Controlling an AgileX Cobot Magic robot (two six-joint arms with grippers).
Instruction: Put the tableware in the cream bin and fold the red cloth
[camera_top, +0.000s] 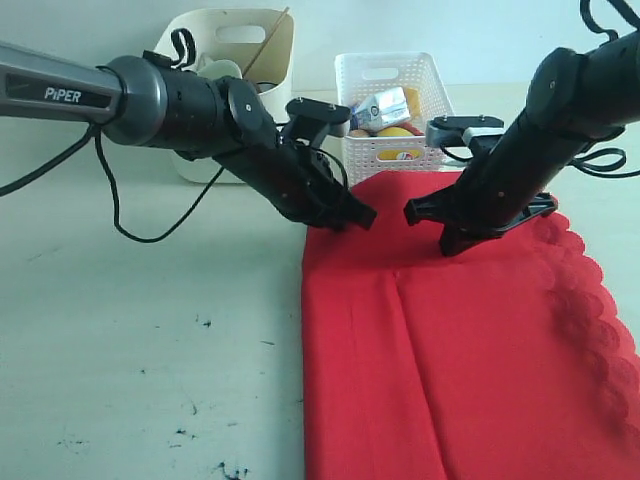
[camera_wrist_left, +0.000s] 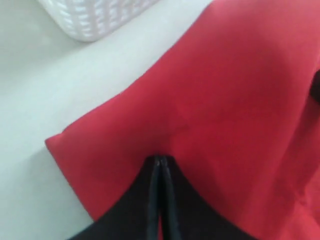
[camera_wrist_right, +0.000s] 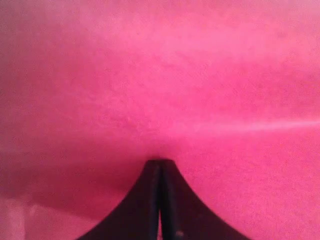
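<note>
The red cloth (camera_top: 470, 350), lying on the bench (camera_top: 150, 330) toward 5 o'clock, has above it, near its 12 o'clock edge, the clenched left fingers (camera_wrist_left: 154, 200) and the clenched right fingers (camera_wrist_right: 155, 200).

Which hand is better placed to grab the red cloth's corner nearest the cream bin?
Left. The left hand, shut, is over the red cloth close to that corner, which shows in its wrist view. The right hand, also shut, is further in, and its view shows only fabric.
</note>
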